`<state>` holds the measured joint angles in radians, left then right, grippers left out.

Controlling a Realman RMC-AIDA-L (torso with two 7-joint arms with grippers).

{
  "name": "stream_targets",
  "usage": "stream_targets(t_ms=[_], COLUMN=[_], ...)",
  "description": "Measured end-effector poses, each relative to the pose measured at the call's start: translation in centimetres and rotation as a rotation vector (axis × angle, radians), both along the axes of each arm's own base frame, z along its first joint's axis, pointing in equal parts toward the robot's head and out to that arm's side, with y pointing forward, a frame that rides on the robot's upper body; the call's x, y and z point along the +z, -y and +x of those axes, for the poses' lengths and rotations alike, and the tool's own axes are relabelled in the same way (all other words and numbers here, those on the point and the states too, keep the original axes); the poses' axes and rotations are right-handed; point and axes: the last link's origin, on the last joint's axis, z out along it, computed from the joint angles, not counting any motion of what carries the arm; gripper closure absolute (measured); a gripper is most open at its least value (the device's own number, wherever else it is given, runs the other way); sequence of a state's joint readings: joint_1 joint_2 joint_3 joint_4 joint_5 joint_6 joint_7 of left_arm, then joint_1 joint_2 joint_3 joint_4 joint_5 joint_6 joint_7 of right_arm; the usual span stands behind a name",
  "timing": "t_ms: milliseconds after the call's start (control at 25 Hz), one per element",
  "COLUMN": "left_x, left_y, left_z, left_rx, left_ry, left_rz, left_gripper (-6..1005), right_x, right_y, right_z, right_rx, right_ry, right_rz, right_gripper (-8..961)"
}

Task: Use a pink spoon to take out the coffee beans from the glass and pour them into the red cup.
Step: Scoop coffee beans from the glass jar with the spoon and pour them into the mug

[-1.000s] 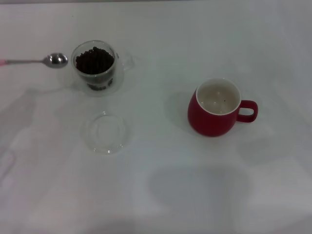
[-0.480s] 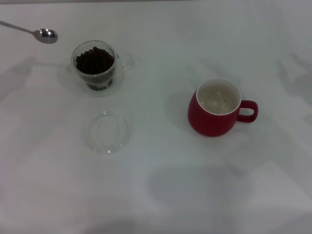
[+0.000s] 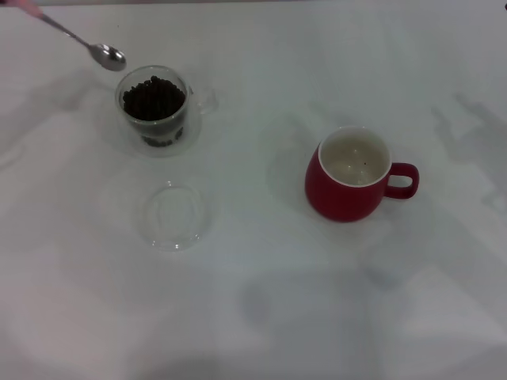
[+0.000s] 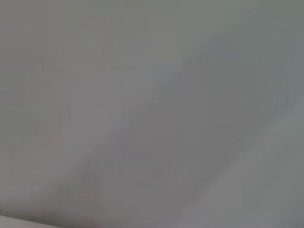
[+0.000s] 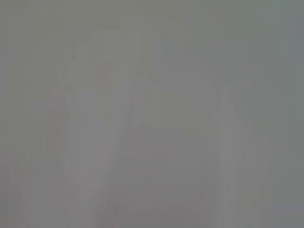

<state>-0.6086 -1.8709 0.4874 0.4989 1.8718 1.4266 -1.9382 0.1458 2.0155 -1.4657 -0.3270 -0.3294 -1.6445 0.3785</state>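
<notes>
The pink spoon (image 3: pixel 87 45) hangs in the air at the far left of the head view, slanting down from the top left corner. Its shiny bowl is just above the far left rim of the glass (image 3: pixel 156 111). Only a trace of its pink handle shows at the frame's corner. The glass stands at the back left and holds a heap of dark coffee beans (image 3: pixel 153 99). The red cup (image 3: pixel 352 176) stands to the right of the middle, its white inside nearly empty, with one small dark speck. Neither gripper shows in any view; both wrist views show only bare grey surface.
A shallow flat clear glass dish (image 3: pixel 173 215) lies on the white table (image 3: pixel 261 317) in front of the glass. Faint arm shadows fall on the table at the far right.
The spoon rose from beside the glass, swung towards the far left corner, then moved right so its bowl is now at the glass's rim. Cup, glass and dish have not moved.
</notes>
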Motion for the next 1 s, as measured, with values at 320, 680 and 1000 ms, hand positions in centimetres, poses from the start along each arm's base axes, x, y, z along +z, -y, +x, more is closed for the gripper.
stream_targets(t_ms=[320, 680, 1000], left_x=[-2.4, -5.5, -7.6], left_y=[-2.1, -2.6, -1.6], left_z=[1.6, 2.4, 1.7], left_rx=[-0.017, -0.019, 0.020], left_ry=[-0.136, -0.213, -0.198], left_rz=[-0.062, -0.094, -0.110], left_gripper=[863, 862, 863], right_x=[-0.3, -0.4, -0.4], right_y=[1.2, 1.9, 1.9], right_z=[0.4, 0.9, 1.1], right_rx=[-0.001, -0.018, -0.028], right_ry=[-0.044, -0.066, -0.073], right_rz=[-0.028, -0.042, -0.050], right_gripper=[503, 503, 503])
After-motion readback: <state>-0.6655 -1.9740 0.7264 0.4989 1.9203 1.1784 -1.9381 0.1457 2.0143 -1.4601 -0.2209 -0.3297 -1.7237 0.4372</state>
